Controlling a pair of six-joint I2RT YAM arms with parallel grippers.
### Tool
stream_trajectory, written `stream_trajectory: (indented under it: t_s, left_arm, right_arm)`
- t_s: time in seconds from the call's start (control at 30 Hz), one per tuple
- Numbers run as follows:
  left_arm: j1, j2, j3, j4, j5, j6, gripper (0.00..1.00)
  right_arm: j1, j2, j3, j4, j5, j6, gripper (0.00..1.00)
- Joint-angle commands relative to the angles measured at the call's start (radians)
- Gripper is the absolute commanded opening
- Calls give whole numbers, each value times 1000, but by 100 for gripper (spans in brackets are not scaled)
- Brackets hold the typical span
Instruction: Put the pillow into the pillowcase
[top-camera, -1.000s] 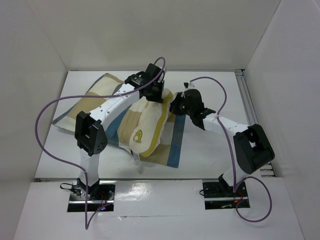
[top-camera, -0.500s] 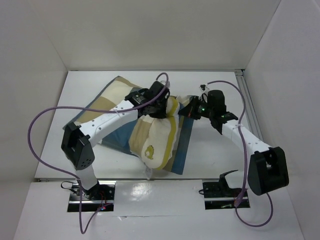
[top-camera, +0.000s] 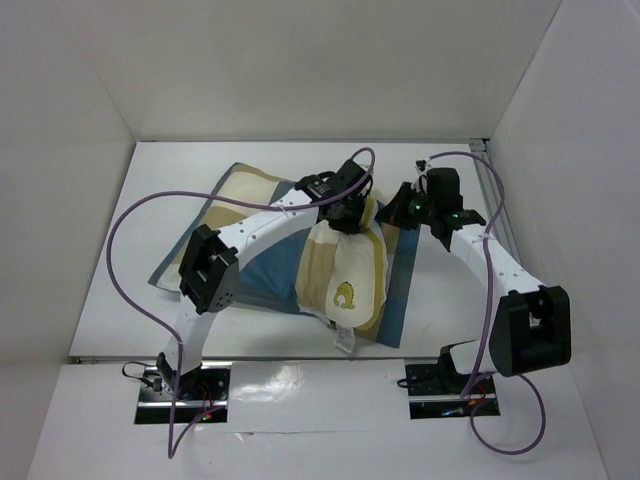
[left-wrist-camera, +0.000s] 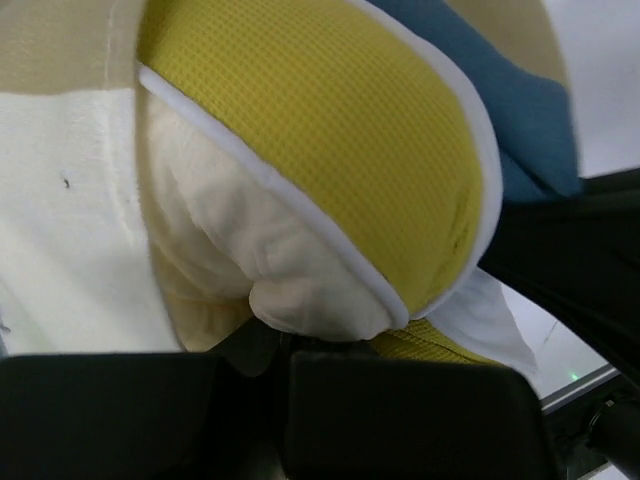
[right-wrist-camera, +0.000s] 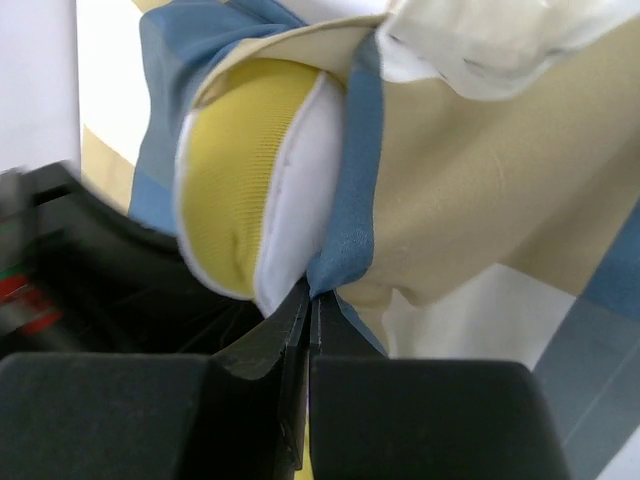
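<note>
Left gripper (left-wrist-camera: 275, 345) pinched shut on soft cream yellow-banded pillow (top-camera: 352, 275). My right gripper (right-wrist-camera: 308, 300) pinches blue-tan checked fabric pillowcase (right-wrist-camera: 480, 190) hem alongside. Pillow lies lengthwise on the base side of both jaws.

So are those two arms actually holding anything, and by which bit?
Yes. The left fingers pinch the pillow at a corner by its yellow band; the right fingers pinch the pillowcase by its blue edge.

You have a white surface (top-camera: 160, 190), checked pillowcase (top-camera: 270, 275) spread directly on it, cream pillow (top-camera: 355, 270) resting on that cloth
</note>
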Motion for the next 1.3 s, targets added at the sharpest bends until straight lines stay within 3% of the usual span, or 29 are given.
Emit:
stream_trajectory:
  t_s: [0.0,0.33,0.63,0.73,1.0,1.13,1.27]
  left_arm:
    - [42,134,-133,-130,126,84,0]
    - [110,177,-352,3,194,137,0]
    - [119,50,-625,80,280,167,0]
    - [119,38,-635,89,277,167,0]
    - [119,76,-581,99,297,158,0]
    - [128,85,-531,88,297,158,0]
    - [128,104,-491,88,297,167,0]
  right_arm:
    - [-1,-68,194,316,-100,45,0]
    - [10,-15,260,424,-109,76,0]
    - [43,97,349,593,-74,123,0]
    - [126,157,436,641,-101,136,0]
    - [250,170,460,709,-186,113,0]
    - [263,108,419,718,-249,104,0]
    - [263,9,378,689,-190,36,0]
